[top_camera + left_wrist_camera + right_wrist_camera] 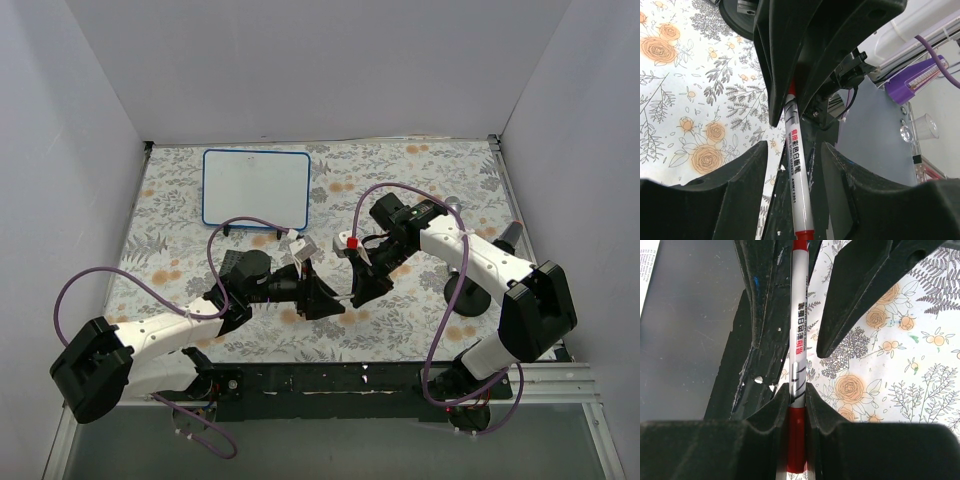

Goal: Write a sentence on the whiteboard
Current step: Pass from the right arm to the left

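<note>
Right jaws: closed on the marker (799,340) at its red cap end, just where the red meets the white barrel.
Left jaws: parted, one on each side of the barrel. My left wrist view shows a gap on both sides, so they have no grip here.
Step, as I judge it: take the barrel with the left jaws so the cap can be pulled off.
How I'd do it: centre the left jaws on the printed part of the barrel and close squarely and firmly. Then I'd draw the two arms apart straight along the marker's length. A sideways tug could twist the marker out of either pair of jaws.
Risk: a weak left grip lets the barrel slide instead of freeing the cap.
Marker pose: tilted, off the desk (430,170), between the two arms.
Whiteboard (256,188): flat on the desk at the far left, well apart from both pairs of jaws.
Sentence: I can make out none on the whiteboard from the top view.
Count, markers: one.
Count, whiteboards: one.
Count, arms: two, the left arm (160,335) and the right arm (480,255).
</note>
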